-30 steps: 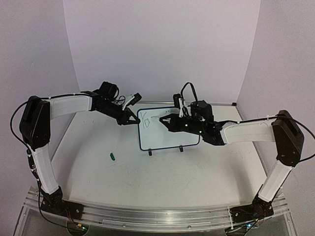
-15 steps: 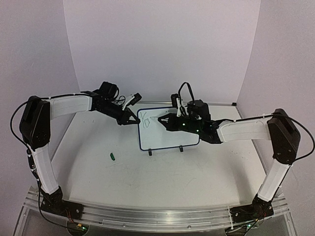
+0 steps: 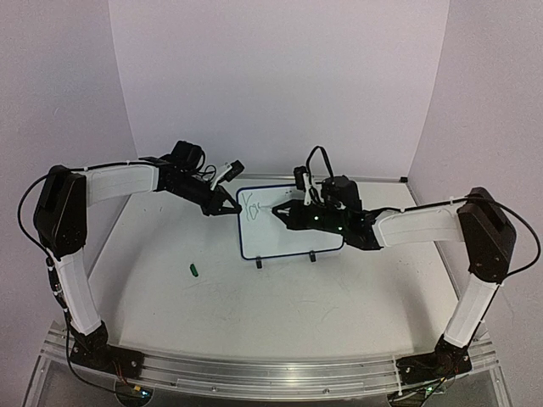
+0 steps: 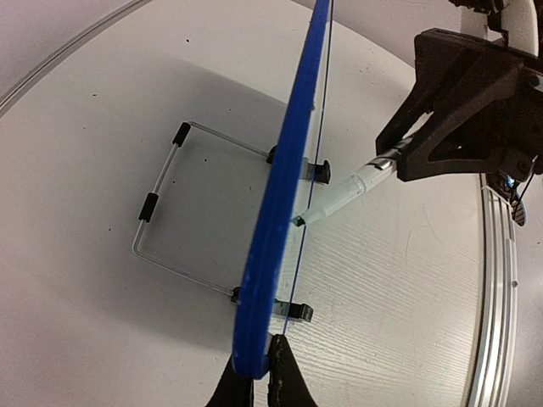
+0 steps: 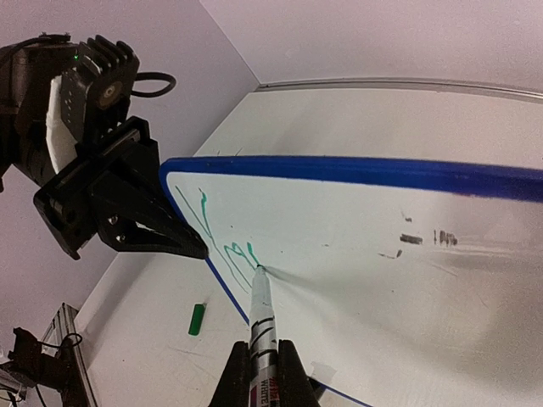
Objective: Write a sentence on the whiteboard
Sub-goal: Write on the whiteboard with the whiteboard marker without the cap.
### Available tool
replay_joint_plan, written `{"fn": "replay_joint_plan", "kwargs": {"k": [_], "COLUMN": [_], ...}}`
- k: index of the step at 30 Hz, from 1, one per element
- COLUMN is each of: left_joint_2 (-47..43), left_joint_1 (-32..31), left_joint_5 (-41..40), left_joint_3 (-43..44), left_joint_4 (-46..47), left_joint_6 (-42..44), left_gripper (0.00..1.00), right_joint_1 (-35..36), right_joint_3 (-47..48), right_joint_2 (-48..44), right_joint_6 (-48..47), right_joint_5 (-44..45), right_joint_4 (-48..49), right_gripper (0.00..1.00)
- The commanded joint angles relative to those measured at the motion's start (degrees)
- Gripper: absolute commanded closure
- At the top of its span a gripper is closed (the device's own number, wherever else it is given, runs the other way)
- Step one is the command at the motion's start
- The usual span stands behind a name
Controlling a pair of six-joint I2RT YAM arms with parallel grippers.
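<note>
Whiteboard (image 3: 297, 233): left gripper (image 4: 254, 381) is clamping its nine-o'clock edge, bracing against pen pressure. Marker (image 5: 261, 314): right gripper (image 5: 264, 360) is pinching it, laying first strokes of the sentence (image 5: 237, 252) at ten o'clock.

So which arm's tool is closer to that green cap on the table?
Left. The left tool grips the whiteboard's left edge, just beyond the green cap; the right tool, holding a marker, is farther right.

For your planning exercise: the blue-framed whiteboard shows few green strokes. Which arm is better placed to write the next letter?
Right. The right gripper holds the white marker pen, tip on the whiteboard beside the green strokes; the left gripper clamps its frame.
</note>
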Motion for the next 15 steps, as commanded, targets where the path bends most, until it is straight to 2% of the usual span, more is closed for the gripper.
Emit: {"fn": "replay_joint_plan", "kwargs": {"k": [1,15], "left_joint_2": [-1.35,-1.46], "left_joint_1": [0.53,0.54], "left_joint_5": [-7.08,-7.03], "left_joint_3": [-0.6,-0.62], "left_joint_4": [-1.15,-1.16], "left_joint_6": [2.53,2.56], "left_gripper": [1.0,1.0], "right_joint_1": [-0.44,-0.43], "right_joint_3": [-2.01,-1.66], "right_joint_2": [0.69,-1.61], "right_joint_6": [0.67,0.15], "right_joint_5": [1.15,3.47], "right_joint_4": [0.46,0.4], "right_gripper": [1.0,1.0]}}
